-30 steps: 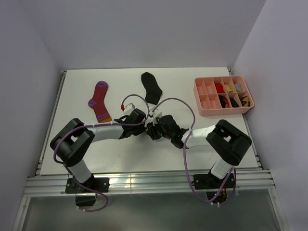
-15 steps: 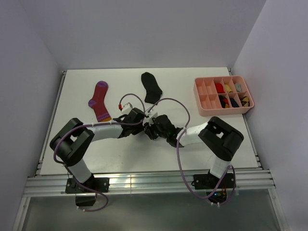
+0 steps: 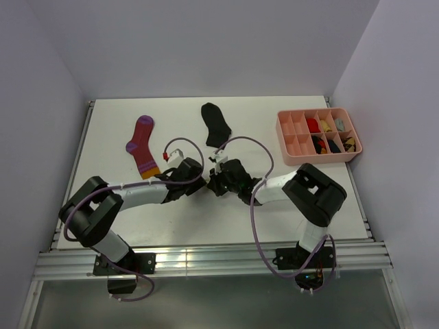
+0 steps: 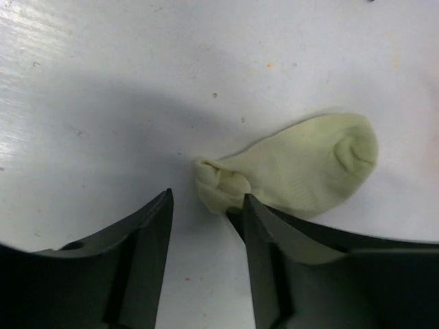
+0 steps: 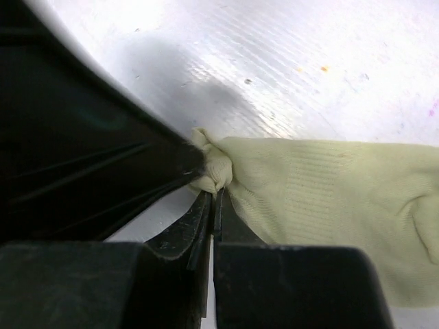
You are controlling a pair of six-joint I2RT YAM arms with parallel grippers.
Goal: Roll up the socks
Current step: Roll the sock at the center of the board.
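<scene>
The small cream sock (image 4: 302, 168) lies flat on the white table with one end bunched into a small roll (image 4: 218, 184). My left gripper (image 4: 206, 205) is open, its right finger (image 4: 274, 240) touching the roll, with only table between the fingers. My right gripper (image 5: 214, 195) is shut, pinching the bunched end of the cream sock (image 5: 329, 195). In the top view both grippers meet mid-table, left gripper (image 3: 197, 179) and right gripper (image 3: 214, 181), hiding the cream sock. The black ankle sock (image 3: 217, 125) and the magenta striped sock (image 3: 143, 144) lie flat farther back.
A pink compartment tray (image 3: 322, 159) with several rolled socks in it stands at the back right. Purple cables loop over both arms near the grippers. The left gripper's dark finger (image 5: 89, 157) fills the left of the right wrist view.
My left gripper has opened and let go of the sock's bunched end. My right gripper has shut on that end. The left arm's elbow has swung lower and to the left.
</scene>
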